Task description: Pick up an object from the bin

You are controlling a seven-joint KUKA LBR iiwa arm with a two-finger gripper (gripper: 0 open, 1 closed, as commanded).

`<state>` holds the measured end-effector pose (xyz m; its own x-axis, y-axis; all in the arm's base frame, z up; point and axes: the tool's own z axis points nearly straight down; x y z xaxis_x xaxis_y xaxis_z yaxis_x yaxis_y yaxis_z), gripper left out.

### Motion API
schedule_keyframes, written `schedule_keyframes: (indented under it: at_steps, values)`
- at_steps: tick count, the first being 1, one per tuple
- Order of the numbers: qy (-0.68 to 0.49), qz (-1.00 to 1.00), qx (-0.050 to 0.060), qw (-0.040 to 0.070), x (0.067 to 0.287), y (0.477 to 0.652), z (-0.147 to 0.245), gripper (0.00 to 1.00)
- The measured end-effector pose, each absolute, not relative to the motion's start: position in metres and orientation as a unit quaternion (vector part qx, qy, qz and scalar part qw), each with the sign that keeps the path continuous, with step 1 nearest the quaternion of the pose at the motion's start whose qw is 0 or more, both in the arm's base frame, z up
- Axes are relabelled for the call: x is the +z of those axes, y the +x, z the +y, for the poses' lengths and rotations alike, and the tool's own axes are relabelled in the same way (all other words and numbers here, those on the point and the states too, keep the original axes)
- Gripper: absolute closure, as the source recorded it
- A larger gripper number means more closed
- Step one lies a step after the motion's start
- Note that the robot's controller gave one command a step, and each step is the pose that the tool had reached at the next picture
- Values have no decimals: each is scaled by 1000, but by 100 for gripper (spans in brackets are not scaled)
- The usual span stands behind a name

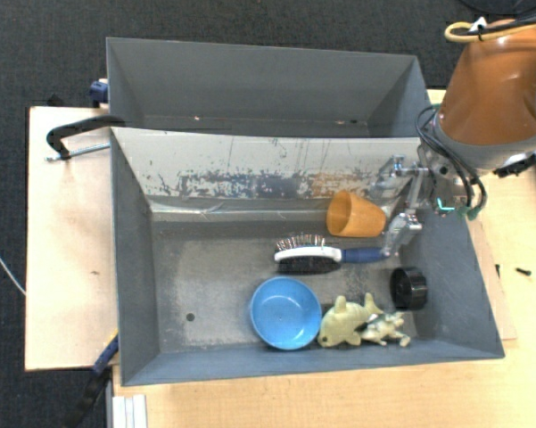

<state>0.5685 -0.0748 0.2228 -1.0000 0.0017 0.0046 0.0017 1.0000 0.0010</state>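
Gripper sits low at the right side of the grey bin, just beside an orange cup lying on its side and over the blue handle end of a hairbrush. Whether it is open or closed cannot be told. Nearer the front wall lie a blue bowl, a black cap and a pale yellow toy animal.

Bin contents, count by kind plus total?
Orange cup, on its side: 1
Hairbrush, blue handle: 1
Blue bowl: 1
Black round cap: 1
Toy figures: 2, a yellowish one and a smaller greyish one against it
Total: 6
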Motion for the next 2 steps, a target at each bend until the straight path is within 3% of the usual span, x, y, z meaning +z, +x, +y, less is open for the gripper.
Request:
schedule_keyframes:
  at_steps: [1, 2]
  values:
    - [54, -999, -1, 3, 96, 558, -41, 0]
    - [86, -996, 0, -2, 72, 568, -27, 0]
